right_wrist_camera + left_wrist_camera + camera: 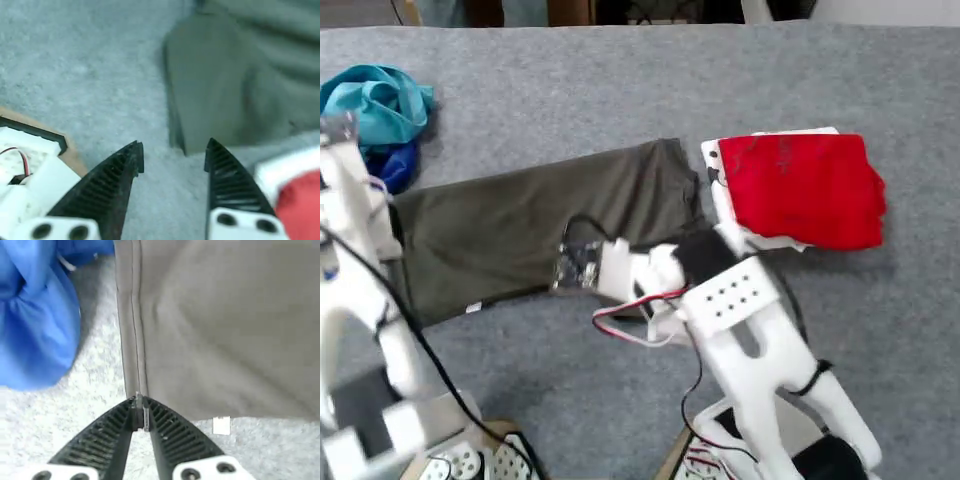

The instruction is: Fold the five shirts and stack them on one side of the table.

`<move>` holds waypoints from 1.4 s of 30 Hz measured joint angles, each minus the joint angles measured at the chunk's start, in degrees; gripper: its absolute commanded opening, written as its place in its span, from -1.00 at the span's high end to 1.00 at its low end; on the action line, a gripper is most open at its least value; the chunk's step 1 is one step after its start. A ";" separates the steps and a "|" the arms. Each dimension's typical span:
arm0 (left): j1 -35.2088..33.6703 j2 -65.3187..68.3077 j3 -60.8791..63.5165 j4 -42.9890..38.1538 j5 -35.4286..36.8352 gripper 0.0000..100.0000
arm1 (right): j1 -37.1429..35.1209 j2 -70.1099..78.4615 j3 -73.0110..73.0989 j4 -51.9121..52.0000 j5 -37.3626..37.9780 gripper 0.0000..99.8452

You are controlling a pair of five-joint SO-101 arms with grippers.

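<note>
A crumpled teal shirt point(378, 100) and a blue shirt point(392, 165) lie far left on the grey surface point(620, 90). The left claw point(139, 412) is clenched on nothing, above the hem of the olive shirt point(540, 225), which is spread flat mid-surface. The right claw point(173, 150) is released, at the shirt's near edge and perhaps touching it. At right, a folded red shirt point(805, 190) lies on a white shirt point(725, 205).

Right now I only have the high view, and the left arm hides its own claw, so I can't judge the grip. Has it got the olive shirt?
Observer: No. The left claw is shut and empty, above the seamed edge of the olive shirt.
Operator: And is the right claw gripping it?
Observer: No. The right claw is open at a corner of the shirt, with nothing between its fingers.
</note>
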 measured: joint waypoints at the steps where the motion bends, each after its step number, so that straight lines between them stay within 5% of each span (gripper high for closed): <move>1: 0.00 -2.64 5.01 -2.81 0.00 0.94 | -0.62 0.00 2.11 -1.58 0.00 0.55; 6: -0.09 -7.65 25.32 -17.41 -0.09 0.94 | -1.41 0.00 11.78 -11.08 -0.70 0.55; 11: -0.09 -6.33 31.74 -23.91 3.87 0.94 | -1.41 0.00 18.37 -18.99 -1.05 0.55; 20: -0.09 0.97 31.65 -28.13 9.93 0.94 | -1.41 0.35 19.16 -26.73 -1.05 0.55; 42: -0.09 0.97 31.74 -28.75 10.29 0.94 | -1.49 20.13 18.99 -39.21 -1.14 0.56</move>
